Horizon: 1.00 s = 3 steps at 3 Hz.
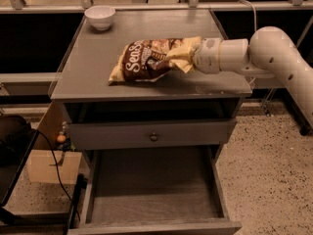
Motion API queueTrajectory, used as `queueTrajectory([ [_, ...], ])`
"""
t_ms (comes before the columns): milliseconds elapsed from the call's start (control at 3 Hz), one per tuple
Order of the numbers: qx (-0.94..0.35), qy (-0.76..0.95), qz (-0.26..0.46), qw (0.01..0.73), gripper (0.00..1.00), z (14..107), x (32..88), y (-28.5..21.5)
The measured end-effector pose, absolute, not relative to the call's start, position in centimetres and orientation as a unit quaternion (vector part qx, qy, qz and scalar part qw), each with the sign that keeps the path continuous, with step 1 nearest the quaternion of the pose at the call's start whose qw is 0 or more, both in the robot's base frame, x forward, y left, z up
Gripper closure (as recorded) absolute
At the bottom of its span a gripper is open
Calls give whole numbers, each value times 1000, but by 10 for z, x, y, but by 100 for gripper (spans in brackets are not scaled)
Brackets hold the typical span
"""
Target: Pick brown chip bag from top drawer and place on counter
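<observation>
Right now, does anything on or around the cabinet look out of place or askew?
Nothing is spilled or damaged. The brown chip bag lies slantwise on the counter, its cream end at the gripper. Below, the drawer stands pulled far out. The white bowl sits upright.
</observation>
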State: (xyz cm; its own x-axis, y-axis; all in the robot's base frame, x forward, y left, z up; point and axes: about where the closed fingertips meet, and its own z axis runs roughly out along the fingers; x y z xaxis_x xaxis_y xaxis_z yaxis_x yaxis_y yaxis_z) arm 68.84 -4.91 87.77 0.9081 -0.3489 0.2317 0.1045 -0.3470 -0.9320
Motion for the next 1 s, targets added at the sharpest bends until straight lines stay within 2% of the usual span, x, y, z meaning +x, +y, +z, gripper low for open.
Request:
queueTrajectory([
  [333,-796,77,-200,566,28,878,688,-49],
  [667,-796,76,-200,566,0,878,688,-48],
  [1000,-796,76,-200,566,0,878,688,-48],
])
